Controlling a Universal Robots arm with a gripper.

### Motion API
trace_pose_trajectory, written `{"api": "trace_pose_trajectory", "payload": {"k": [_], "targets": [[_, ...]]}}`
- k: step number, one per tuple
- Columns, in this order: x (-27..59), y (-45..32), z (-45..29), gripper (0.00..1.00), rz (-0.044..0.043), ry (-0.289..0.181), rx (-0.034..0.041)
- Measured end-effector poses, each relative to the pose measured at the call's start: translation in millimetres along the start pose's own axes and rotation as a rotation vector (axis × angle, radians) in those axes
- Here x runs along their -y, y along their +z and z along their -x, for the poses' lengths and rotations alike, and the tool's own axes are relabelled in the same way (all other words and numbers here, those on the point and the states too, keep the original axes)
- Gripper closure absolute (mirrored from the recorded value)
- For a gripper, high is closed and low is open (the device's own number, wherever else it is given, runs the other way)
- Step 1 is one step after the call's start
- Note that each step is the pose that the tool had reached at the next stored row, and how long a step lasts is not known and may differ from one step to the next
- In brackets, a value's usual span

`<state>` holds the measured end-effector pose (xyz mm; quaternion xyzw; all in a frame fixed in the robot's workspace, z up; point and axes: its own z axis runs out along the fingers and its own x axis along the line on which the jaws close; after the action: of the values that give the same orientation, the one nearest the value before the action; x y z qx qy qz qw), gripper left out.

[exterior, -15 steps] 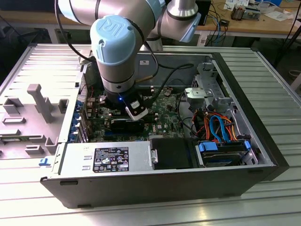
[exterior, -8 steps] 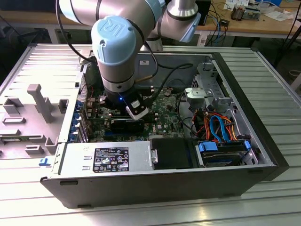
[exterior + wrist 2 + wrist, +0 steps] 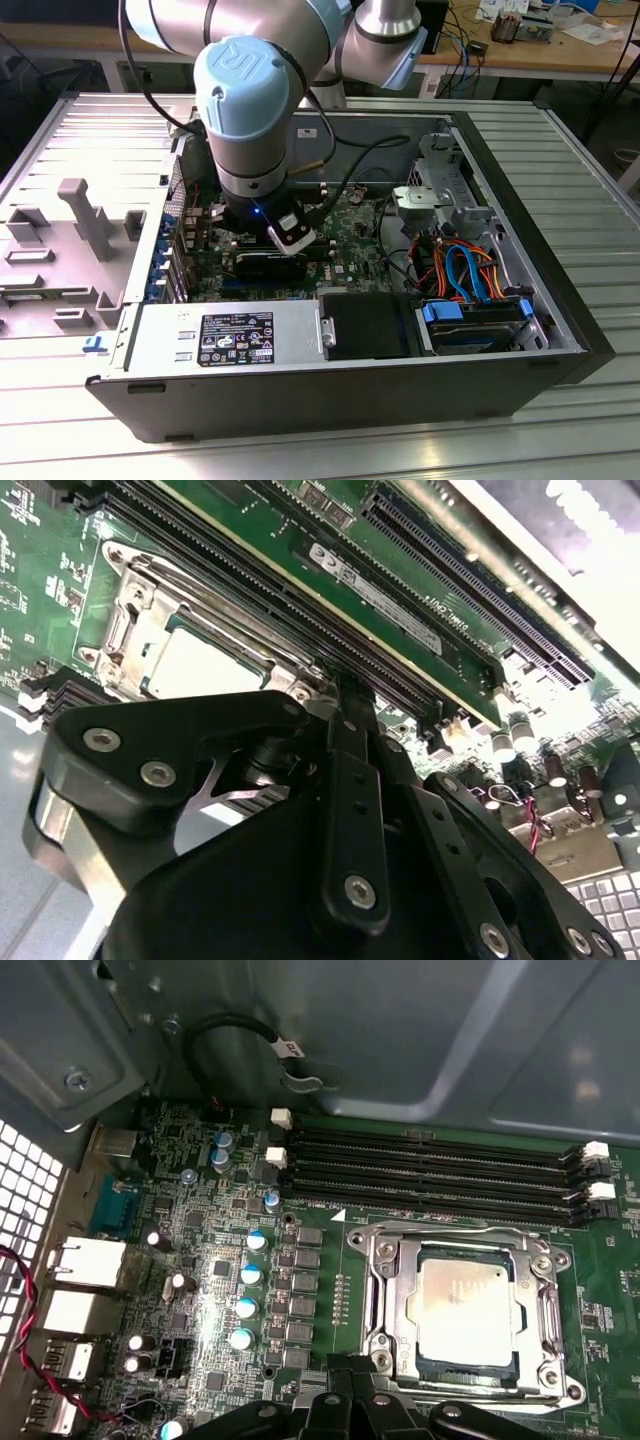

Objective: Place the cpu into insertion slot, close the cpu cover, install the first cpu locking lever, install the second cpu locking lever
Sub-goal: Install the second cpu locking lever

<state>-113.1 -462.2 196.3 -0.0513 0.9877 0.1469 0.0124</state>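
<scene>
So at this point the cpu (image 3: 467, 1307) was already sitting in the insertion slot (image 3: 462, 1372), silver top facing up, and the cpu cover (image 3: 388, 1290) looked folded down flat around it, its window framing the chip. You could see the same in the second wrist view, cpu (image 3: 205, 665) inside the metal frame, right beside the long memory slots (image 3: 300, 610).

The gripper (image 3: 345, 1400) hung low over the motherboard (image 3: 215, 1260) inside the open PC case (image 3: 560, 300), right at the socket's edge. The jaws were clenched, and nothing obvious was held.

My read: placing and cover-closing were done, and it was on the locking lever part. I couldn't make out if either lever was latched. That step would call for a careful sideways push and press-down on a thin springy wire, hooking it under its tab without scraping the board.
</scene>
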Motion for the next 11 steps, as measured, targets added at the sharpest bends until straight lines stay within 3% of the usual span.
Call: {"api": "trace_pose_trajectory", "payload": {"k": [4,8,11], "targets": [[-1.4,-5.5,2.1,0.89,-0.0019,0.000,-0.0014],[-2.6,-4.5,18.5,0.89,-0.0011,0.003,-0.0124],[-5.2,-3.3,27.6,0.89,-0.0006,0.004,-0.0152]]}}
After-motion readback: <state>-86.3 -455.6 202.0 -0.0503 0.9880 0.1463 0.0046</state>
